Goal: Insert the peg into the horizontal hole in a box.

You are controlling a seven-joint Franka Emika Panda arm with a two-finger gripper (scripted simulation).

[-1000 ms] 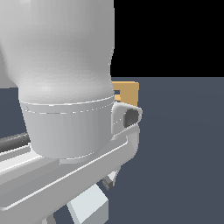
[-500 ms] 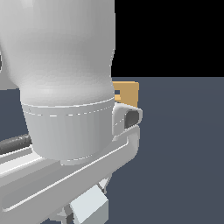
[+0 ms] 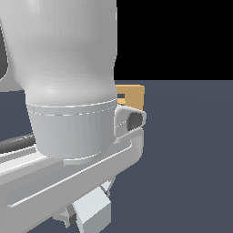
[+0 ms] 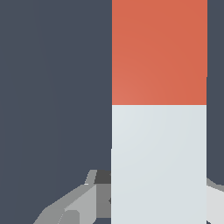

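Gripping the peg, fingers clamping its white part.
Hiding most of the box behind the arm.

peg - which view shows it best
The wrist view. There the peg fills much of the picture, its red-orange part meeting its white part along a clear line, with the grey hand partly hidden behind the white end. The exterior view shows nothing of it: the arm blocks most of that picture.
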